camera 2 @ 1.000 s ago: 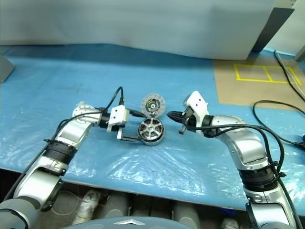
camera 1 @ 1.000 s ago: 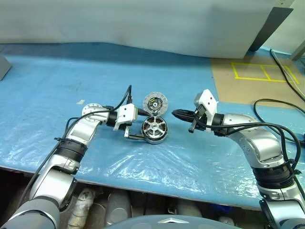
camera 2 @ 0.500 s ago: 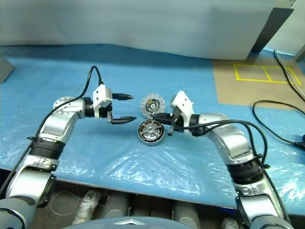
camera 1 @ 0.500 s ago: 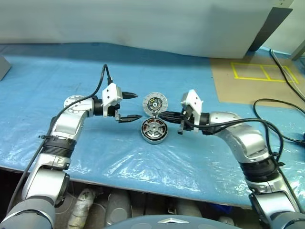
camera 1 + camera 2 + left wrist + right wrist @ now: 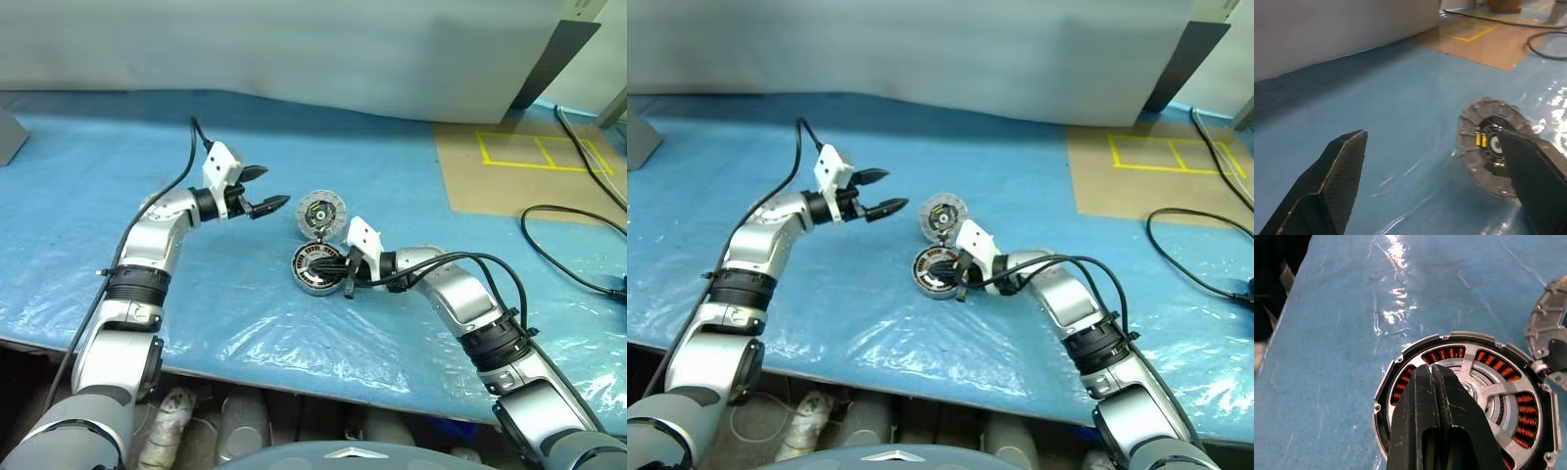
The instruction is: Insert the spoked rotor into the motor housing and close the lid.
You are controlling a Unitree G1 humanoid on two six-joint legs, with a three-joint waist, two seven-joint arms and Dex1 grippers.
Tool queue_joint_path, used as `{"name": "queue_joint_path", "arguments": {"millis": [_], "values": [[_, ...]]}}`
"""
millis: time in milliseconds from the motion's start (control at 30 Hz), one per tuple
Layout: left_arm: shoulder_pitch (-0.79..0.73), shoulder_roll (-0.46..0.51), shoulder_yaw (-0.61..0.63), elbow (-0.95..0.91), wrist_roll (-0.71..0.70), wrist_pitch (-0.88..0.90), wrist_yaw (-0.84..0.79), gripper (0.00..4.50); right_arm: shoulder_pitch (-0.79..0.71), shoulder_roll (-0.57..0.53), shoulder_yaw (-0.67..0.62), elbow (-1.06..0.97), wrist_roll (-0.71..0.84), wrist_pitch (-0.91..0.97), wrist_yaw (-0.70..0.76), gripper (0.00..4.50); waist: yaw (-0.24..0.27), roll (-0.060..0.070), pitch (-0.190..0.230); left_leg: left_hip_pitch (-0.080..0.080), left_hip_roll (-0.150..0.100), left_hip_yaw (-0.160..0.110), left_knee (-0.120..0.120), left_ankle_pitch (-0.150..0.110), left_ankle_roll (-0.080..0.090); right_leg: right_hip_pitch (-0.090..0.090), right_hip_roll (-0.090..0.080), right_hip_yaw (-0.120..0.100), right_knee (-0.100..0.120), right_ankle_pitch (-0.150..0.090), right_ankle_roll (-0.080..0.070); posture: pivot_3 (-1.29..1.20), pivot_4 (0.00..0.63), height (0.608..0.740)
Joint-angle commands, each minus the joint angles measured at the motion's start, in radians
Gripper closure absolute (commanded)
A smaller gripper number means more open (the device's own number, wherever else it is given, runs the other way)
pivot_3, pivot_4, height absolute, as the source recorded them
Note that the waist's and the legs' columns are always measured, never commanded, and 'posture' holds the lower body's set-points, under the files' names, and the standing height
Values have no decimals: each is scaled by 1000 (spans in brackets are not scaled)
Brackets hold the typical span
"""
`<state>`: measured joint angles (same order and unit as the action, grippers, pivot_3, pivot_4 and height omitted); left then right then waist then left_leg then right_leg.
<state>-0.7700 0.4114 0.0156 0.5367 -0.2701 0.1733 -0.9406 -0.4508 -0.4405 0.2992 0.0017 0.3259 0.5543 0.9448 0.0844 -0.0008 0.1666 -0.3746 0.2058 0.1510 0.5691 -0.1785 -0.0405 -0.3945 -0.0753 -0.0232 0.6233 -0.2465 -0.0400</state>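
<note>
Spoked rotor (image 5: 1484, 391) seated inside the motor housing (image 5: 315, 268), mid-table (image 5: 147, 294), well off every edge. Lid (image 5: 320, 211) just behind the housing, toward the far edge, standing on edge.

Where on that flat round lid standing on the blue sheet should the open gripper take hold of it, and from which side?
Probably by the rim, one finger on each side. The lid is a thin disc upright on the blue sheet, so its edge offers purchase. The left gripper is open, beside it on its free side; the motor housing and the shut right gripper crowd the near side.
</note>
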Motion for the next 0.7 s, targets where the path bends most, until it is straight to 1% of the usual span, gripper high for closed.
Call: {"name": "queue_joint_path", "arguments": {"millis": [33,133,200,267,300,367,400,533,600,667,700], "values": [[-70,-28,44,89,-28,9,23,44,-17,0,-111,-107,140,115,18,4500,6,0,0,-2,0,0,1,0,0,-2,0,0,0,0,0,0,150,740],[-128,-54,77,227,-46,21,22,44,-14,-32,-161,-214,188,178,4,4500,12,0,0,-7,0,-1,1,2,3,-7,1,-1,0,0,0,0,150,740],[-166,-66,113,316,-73,47,8,44,0,-51,-179,-260,197,203,-13,4500,12,0,0,-8,0,-1,0,2,3,-8,1,-1,1,3,5,0,150,740],[-203,-74,145,408,-95,74,-17,44,22,-72,-186,-292,188,214,-35,4500,13,-1,0,-8,0,-1,-2,2,3,-8,1,-1,0,3,5,0,150,740],[-221,-81,159,459,-96,66,-11,214,34,-78,-193,-304,188,223,-50,4500,13,-1,0,-8,0,-1,-2,2,3,-8,1,-2,0,3,5,0,150,740],[-258,-94,188,551,-103,70,-16,666,55,-85,-207,-322,193,238,-75,4500,16,-1,1,-8,0,-1,-4,2,3,-8,1,-2,-1,3,5,0,150,740],[-272,-101,199,589,-102,64,-18,984,66,-91,-210,-330,190,242,-84,4500,16,-1,1,-8,-1,-1,-4,1,1,-8,1,-2,-2,3,6,0,150,740],[-306,-134,194,688,-67,76,-80,2360,110,-111,-226,-370,192,261,-125,4500,20,-1,1,-9,-1,-2,-5,0,0,-8,0,-2,-3,4,7,0,150,740],[-311,-156,179,711,-43,73,-111,3139,120,-115,-237,-391,202,277,-143,4500,20,-2,1,-9,-1,-2,-5,0,0,-8,0,-2,-4,4,7,0,150,740],[-314,-178,171,730,-21,68,-116,3813,130,-122,-246,-410,210,289,-155,4500,19,-2,1,-9,-1,-2,-5,0,0,-8,0,-2,-4,4,7,0,150,740],[-316,-189,168,738,-11,67,-115,4073,137,-126,-251,-421,214,296,-161,4500,20,-2,1,-9,-1,-2,-5,0,0,-8,0,-2,-4,4,7,0,150,740]]}}
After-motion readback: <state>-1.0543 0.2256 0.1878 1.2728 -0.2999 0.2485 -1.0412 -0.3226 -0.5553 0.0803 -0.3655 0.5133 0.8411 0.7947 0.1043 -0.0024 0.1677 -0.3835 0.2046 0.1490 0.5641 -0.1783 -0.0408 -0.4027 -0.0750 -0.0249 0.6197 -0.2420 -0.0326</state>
